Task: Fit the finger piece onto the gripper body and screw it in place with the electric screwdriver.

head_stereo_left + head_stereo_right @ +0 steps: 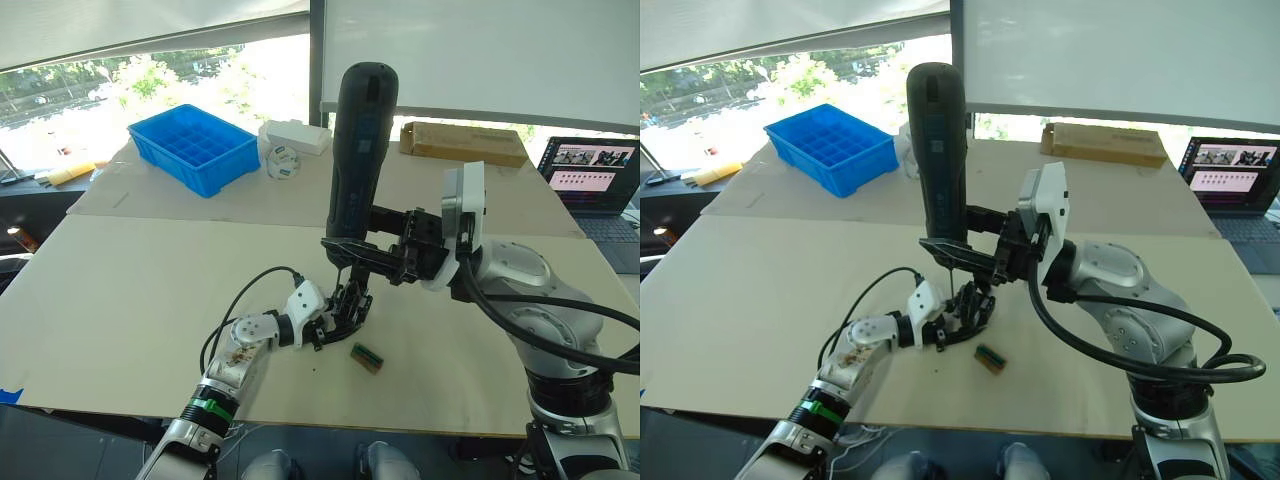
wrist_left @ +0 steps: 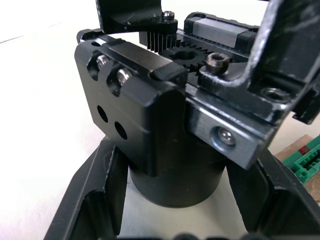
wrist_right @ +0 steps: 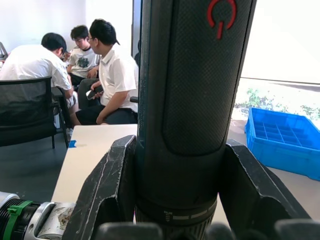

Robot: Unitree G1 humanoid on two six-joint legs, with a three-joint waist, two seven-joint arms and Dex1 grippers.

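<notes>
My left gripper (image 1: 338, 316) is shut on the gripper body (image 1: 352, 300), a black blocky mechanism standing on the table. In the left wrist view its fingers (image 2: 97, 200) clamp the round base of the gripper body (image 2: 150, 130). Black angled parts and screw heads sit on its top; I cannot tell which of them is the finger piece. My right gripper (image 1: 352, 250) is shut on the electric screwdriver (image 1: 360, 150), held upright. Its thin bit points down just above the body. In the right wrist view, the electric screwdriver (image 3: 190, 90) stands between the fingers (image 3: 107, 195).
A small green-and-brown block (image 1: 366, 357) lies just right of the body. At the back stand a blue bin (image 1: 195, 145), a white box (image 1: 295, 135), a tape roll (image 1: 283, 162) and a cardboard box (image 1: 462, 142). A laptop (image 1: 590, 170) is far right. People (image 3: 107, 75) sit beyond the table.
</notes>
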